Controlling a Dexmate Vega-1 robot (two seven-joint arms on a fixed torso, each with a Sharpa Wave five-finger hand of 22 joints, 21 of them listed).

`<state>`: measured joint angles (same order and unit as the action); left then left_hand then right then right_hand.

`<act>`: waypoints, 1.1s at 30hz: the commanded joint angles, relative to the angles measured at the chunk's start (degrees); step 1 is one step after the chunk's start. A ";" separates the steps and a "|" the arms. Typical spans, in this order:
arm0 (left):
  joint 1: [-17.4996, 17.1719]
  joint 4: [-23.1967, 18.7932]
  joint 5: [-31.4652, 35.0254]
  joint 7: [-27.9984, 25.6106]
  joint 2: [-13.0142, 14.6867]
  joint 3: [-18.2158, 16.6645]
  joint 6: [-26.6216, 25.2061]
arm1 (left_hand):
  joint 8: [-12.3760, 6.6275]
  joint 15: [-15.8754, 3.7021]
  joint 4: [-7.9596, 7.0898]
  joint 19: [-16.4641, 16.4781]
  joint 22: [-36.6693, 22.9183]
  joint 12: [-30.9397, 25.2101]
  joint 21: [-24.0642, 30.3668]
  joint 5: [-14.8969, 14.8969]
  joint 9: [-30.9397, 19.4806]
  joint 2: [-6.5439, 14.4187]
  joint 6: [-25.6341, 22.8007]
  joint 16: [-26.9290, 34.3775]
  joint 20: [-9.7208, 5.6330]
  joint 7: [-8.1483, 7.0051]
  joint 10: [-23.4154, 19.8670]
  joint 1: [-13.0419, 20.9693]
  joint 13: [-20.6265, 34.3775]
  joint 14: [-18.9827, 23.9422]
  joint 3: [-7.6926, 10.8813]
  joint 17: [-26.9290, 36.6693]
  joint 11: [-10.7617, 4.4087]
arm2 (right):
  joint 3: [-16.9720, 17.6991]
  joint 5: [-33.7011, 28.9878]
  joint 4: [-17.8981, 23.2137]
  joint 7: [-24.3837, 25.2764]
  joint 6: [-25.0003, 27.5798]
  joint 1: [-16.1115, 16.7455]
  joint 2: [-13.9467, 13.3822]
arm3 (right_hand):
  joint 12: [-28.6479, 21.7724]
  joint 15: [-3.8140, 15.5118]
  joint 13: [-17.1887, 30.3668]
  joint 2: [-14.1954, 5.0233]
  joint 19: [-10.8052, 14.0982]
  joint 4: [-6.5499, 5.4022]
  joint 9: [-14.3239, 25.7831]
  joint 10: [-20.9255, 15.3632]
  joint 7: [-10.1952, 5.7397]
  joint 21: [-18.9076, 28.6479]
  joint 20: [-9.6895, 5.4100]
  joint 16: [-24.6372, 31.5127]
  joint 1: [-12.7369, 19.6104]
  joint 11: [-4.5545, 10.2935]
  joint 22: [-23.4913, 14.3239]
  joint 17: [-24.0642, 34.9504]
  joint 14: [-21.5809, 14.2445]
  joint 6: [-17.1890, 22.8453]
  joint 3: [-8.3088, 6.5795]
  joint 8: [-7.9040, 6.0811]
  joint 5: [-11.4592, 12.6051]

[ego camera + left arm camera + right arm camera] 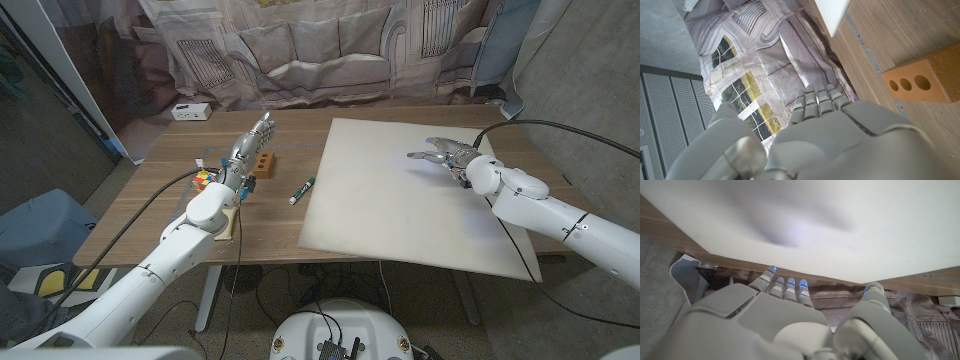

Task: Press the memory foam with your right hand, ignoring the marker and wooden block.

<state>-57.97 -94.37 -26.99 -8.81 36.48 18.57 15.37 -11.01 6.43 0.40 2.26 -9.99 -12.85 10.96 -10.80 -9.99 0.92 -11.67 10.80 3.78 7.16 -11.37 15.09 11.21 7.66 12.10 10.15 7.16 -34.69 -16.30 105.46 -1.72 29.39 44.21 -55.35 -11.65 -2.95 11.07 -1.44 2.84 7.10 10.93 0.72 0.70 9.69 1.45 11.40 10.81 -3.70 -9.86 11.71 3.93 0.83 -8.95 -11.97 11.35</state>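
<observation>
The memory foam (410,195), a broad white slab, covers the table's right half in the head view. It should be soft and slow to recover, best pressed palm-down near its middle. The right hand (440,153), fingers spread and empty, hovers at its upper right; contact seems absent, though shadow obscures this.

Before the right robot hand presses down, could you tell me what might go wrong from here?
The right robot hand hovers over the memory foam's far part, so a press there may land off-centre. The foam's near right corner overhangs the table edge and might tip or slide. The marker lies beside the foam's left edge and could get nudged.
</observation>
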 commanded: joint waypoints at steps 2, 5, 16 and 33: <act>0.98 0.83 -0.79 1.30 -0.06 0.03 0.30 | 0.05 0.00 0.19 -0.08 -0.29 0.37 0.00 0.01 -0.30 0.58 -0.31 -0.15 -0.15 0.18 -0.23 0.07 0.14 -0.30 0.15 0.17 -0.04 | 3.49 3.25 -0.16 8.65 -4.23 3.08 2.10 | -0.11 0.00 0.22 -0.15 -0.07 0.15 0.15 0.05 0.00 0.38 0.05 0.12 0.09 -0.36 -0.18 0.17 0.29 0.54 -0.18 -0.14 0.03; 1.37 1.39 -0.58 1.69 -0.16 0.23 0.79 | 0.08 0.10 0.21 -0.11 -0.29 0.38 0.00 0.01 -0.30 0.60 -0.26 -0.15 -0.25 0.37 -0.22 0.06 0.15 -0.34 0.15 0.17 -0.01 | 4.12 3.97 0.02 9.83 -4.81 3.68 2.41 | -0.14 -0.01 0.22 -0.15 0.01 0.17 0.15 -0.05 -0.03 0.47 0.03 0.16 0.13 -0.39 -0.18 0.16 0.20 0.62 -0.19 -0.15 0.03; 1.97 2.38 -0.37 1.76 -0.56 0.10 2.02 | 0.11 0.03 0.29 -0.15 -0.28 0.41 0.04 0.01 -0.30 0.66 -0.25 -0.14 -0.25 0.32 -0.21 0.06 0.15 -0.39 0.14 0.16 -0.11 | 8.10 10.49 -1.37 13.89 -10.37 6.53 4.10 | -0.49 0.09 0.24 -0.16 0.85 0.32 0.13 -1.10 -0.01 1.06 0.11 0.49 0.39 -0.22 -0.16 0.10 -0.65 1.50 -0.27 -0.33 0.03; 2.78 3.52 -1.24 2.46 -0.34 0.15 0.91 | 0.14 -0.06 0.41 -0.03 -0.27 0.38 0.15 0.00 -0.31 0.72 -0.26 -0.04 -0.19 0.20 -0.34 0.05 0.16 -0.19 0.12 0.16 -0.24 | 11.68 18.48 -4.64 18.02 -19.56 8.70 7.89 | -0.66 0.18 0.23 -0.24 3.51 0.55 0.09 -2.07 0.10 2.11 0.24 0.82 0.90 -0.51 -0.14 -0.01 -1.84 2.57 -0.44 -0.39 0.00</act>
<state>-55.87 -91.38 -27.66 -6.82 35.94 18.64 17.35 -11.02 6.44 0.39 2.27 -9.99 -12.48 10.96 -10.81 -9.99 0.92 -11.67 10.80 3.78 7.16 -11.37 15.09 11.21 7.24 12.10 10.15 7.16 -25.11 -2.79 102.95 13.98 15.99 51.73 -49.75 -12.14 -2.66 11.05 -1.68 5.65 7.35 10.93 -0.94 0.71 11.30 1.74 11.75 11.05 -3.90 -9.87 11.72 2.54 2.88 -9.19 -11.97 11.35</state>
